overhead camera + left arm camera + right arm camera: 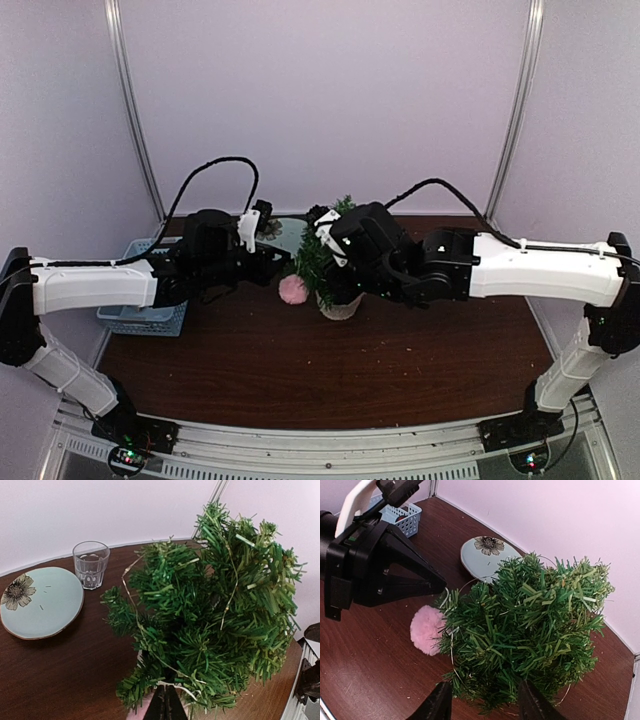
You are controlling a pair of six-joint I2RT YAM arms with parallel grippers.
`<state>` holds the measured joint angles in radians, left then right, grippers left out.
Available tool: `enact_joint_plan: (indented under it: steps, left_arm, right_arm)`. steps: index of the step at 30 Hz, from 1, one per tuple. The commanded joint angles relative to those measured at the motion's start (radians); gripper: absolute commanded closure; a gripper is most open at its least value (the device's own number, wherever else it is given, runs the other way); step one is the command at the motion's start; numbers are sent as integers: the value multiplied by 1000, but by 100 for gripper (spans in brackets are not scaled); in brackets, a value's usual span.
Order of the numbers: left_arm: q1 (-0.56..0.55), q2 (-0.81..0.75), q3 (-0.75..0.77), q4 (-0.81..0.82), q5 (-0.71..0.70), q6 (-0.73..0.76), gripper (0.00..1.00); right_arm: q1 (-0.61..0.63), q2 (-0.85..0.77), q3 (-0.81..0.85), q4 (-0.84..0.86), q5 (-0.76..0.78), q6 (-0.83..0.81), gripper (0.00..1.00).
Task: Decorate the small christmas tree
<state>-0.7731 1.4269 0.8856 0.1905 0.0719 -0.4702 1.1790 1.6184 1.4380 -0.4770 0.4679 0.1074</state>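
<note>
One small christmas tree (530, 620) — left gripper (441, 586) pinched closed beside it; right gripper (484, 692) parted.

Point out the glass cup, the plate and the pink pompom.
glass cup (91, 564), left wrist view, side wall
plate (50, 605), left wrist view, bare middle
pink pompom (426, 629), right wrist view, fluffy middle

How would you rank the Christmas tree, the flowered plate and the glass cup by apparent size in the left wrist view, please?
1. small christmas tree, though it sits nearest the camera
2. flowered plate
3. glass cup
</note>
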Motion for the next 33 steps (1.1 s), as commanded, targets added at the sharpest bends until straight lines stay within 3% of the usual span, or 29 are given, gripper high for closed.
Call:
enact_joint_plan:
  steps: [1, 10, 21, 33]
  left_arm:
    - [8, 9, 1, 41, 10, 1, 100]
    - [8, -41, -10, 8, -18, -7, 73]
    - [55, -193, -99, -53, -88, -67, 50]
    - [273, -364, -238, -197, -145, -235, 43]
  right_arm:
    - [8, -63, -33, 65, -9, -9, 51]
    - [8, -123, -93, 135, -19, -23, 49]
    - [-31, -271, -212, 219, -90, -4, 42]
    - [-415, -509, -490, 279, -411, 251, 41]
